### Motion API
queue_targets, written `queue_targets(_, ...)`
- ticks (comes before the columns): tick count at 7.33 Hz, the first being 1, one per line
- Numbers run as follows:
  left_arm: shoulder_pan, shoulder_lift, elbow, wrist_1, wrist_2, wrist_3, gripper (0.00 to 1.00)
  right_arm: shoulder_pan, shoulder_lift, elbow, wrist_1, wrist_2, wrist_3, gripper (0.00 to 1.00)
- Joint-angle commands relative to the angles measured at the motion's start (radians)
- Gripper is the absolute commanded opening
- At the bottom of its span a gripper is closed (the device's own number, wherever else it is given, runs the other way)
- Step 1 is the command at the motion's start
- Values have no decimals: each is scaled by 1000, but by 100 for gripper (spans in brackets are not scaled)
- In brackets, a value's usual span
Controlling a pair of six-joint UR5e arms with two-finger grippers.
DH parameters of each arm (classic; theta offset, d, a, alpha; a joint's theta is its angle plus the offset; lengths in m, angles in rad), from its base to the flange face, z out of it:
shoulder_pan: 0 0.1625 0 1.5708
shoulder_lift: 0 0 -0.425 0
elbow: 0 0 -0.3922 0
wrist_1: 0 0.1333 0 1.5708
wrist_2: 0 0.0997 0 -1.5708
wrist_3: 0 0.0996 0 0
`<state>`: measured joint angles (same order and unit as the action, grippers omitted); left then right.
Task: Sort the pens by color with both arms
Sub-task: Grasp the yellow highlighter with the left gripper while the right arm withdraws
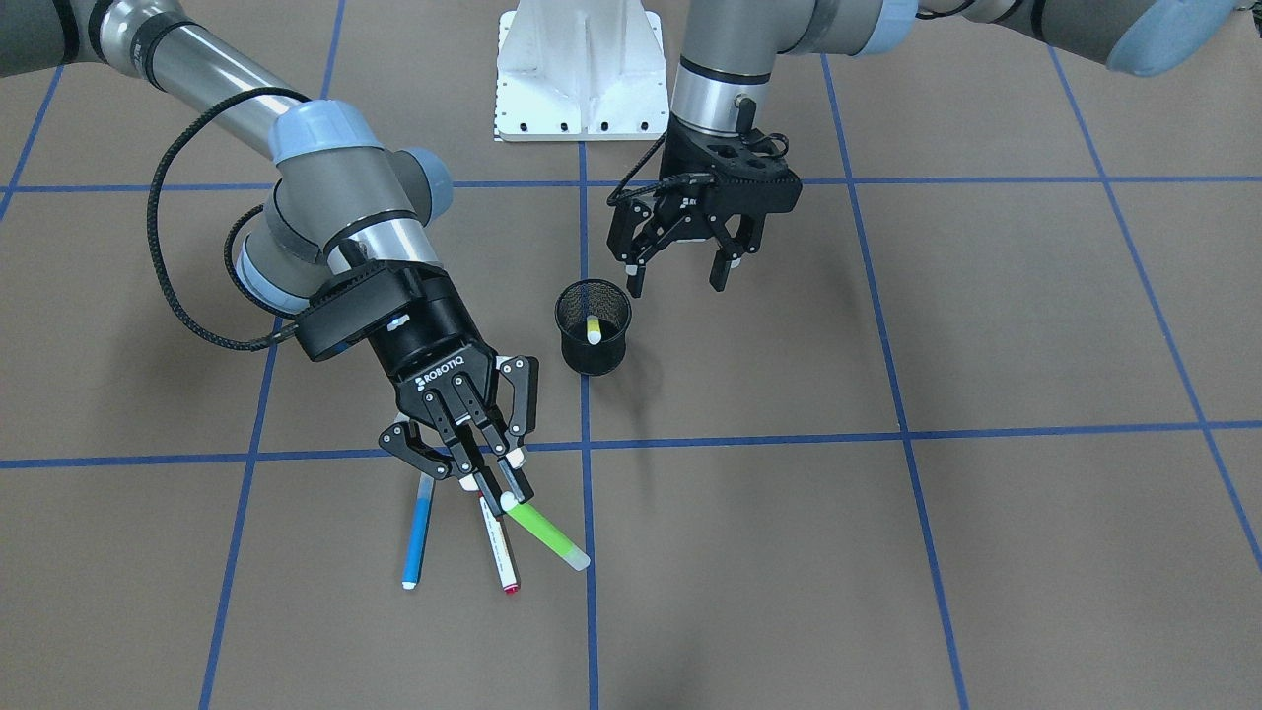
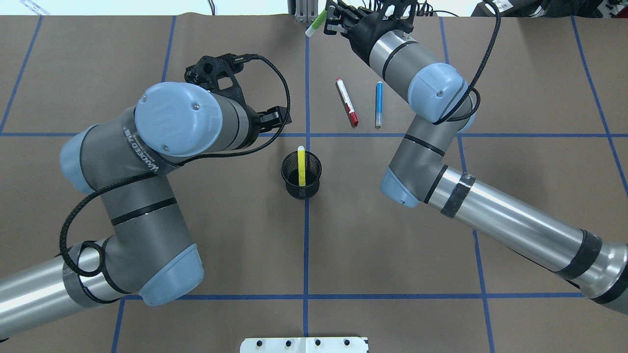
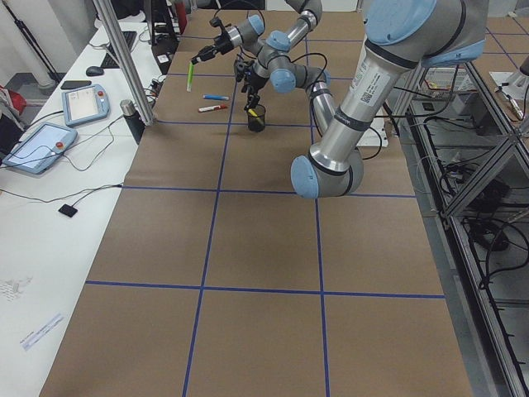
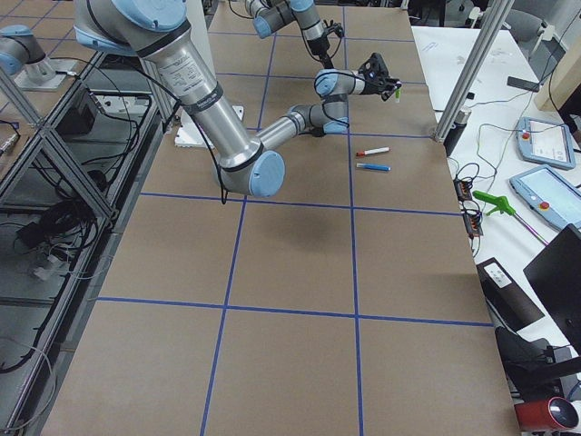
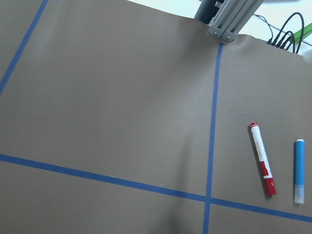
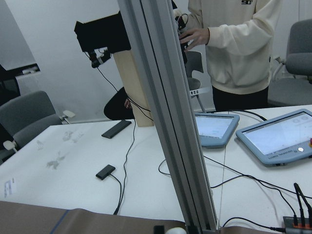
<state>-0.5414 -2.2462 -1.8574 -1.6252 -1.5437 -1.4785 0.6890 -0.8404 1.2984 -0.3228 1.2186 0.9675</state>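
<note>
Our right arm (image 2: 490,215) is stretched way out, and the right gripper (image 1: 503,490) is pinched shut on the green pen (image 1: 547,532), held slanting in the air. The mesh cup (image 1: 592,345) sits back toward the robot from it. The left gripper (image 1: 678,274) hangs spread wide and empty just behind the cup. The yellow pen (image 1: 594,328) stands in the cup. The red pen (image 1: 498,547) and blue pen (image 1: 419,537) lie side by side under the right gripper, so we'd say that arm is nearer.

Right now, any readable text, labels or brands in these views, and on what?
"ROBOTIQ": on the right gripper, front-facing view.
Lettering on the left arm, grey link: blurred, unreadable.
Print on the red-capped pen barrel: too small.
Print on the person's sweatshirt: cut off at the frame edge.
</note>
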Motion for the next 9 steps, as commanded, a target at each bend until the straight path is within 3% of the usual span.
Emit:
queue_targets(1,26,-54,76,-2,22,-9,99,-12,-23,-14,25,-13,-3,13)
queue_targets(4,77,-88,176,-73,103,-29,96,-16,-8,-60,24,-10,-3,14)
queue_targets(7,78,-124,225,-73,106,-60,61,-40,1,-80,24,-7,-3,17)
queue_targets(9,80,-147,266,-76,144,-59,56,-45,18,-96,24,7,0,23)
